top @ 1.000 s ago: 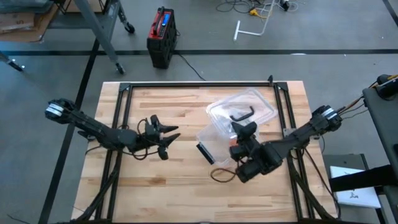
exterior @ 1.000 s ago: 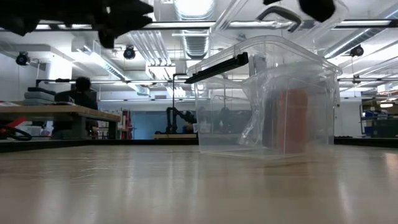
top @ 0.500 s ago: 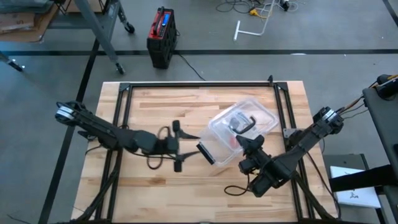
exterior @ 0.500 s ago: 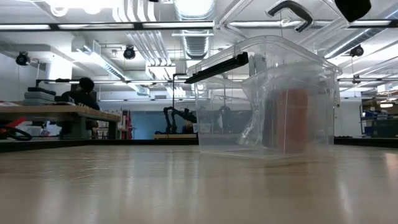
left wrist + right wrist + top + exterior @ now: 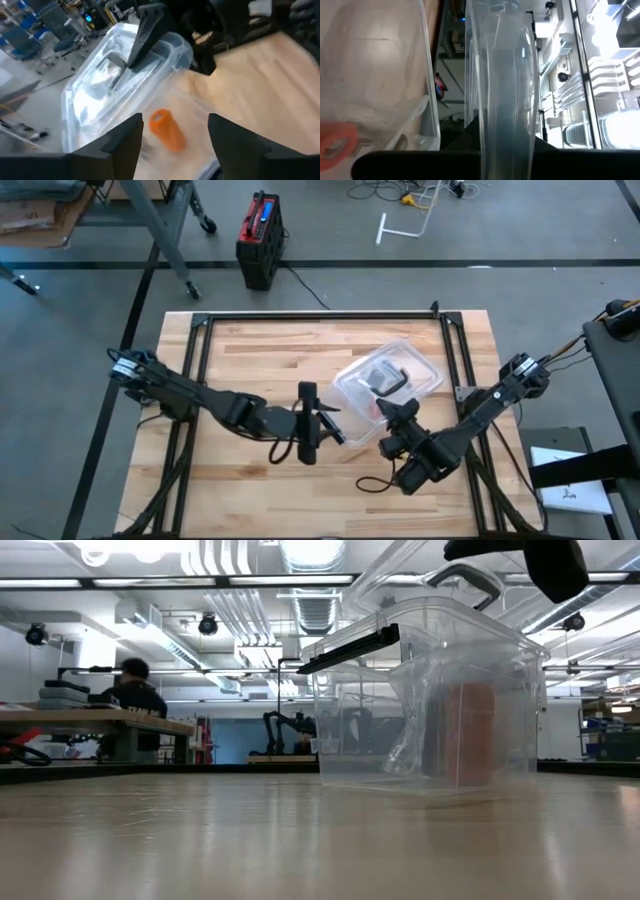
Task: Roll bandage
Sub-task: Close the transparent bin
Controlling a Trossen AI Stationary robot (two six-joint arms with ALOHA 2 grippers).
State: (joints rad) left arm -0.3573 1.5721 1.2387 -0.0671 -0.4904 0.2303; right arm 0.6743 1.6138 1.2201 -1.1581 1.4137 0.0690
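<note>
A clear plastic box (image 5: 430,710) stands on the wooden table, right of centre. An orange bandage roll (image 5: 167,130) lies inside it and also shows through the wall (image 5: 465,735). The box's clear lid (image 5: 390,370), with a dark handle (image 5: 470,575), is raised above the box. My right gripper (image 5: 393,415) is shut at the lid's edge. My left gripper (image 5: 308,425) hovers open just left of the box, level with the black latch (image 5: 150,30), and its fingers (image 5: 120,145) touch nothing. My right gripper pinches the clear lid's thin edge (image 5: 505,135) between its two fingers. The lid runs edge-on away from the fingers. It stays lifted off the box's rim, with its handle side up.
Black frame rails (image 5: 200,370) run along the table's left, far and right sides. A loose dark cable (image 5: 375,483) lies near the front right. A person (image 5: 135,695) sits at a bench far behind the table. Bare wood lies to the near left.
My left gripper has gone toward the table's right edge, up to the box, rolling its wrist on the way. My right gripper has sunk a little toward the near edge, and the lid with its handle has come lower with it.
</note>
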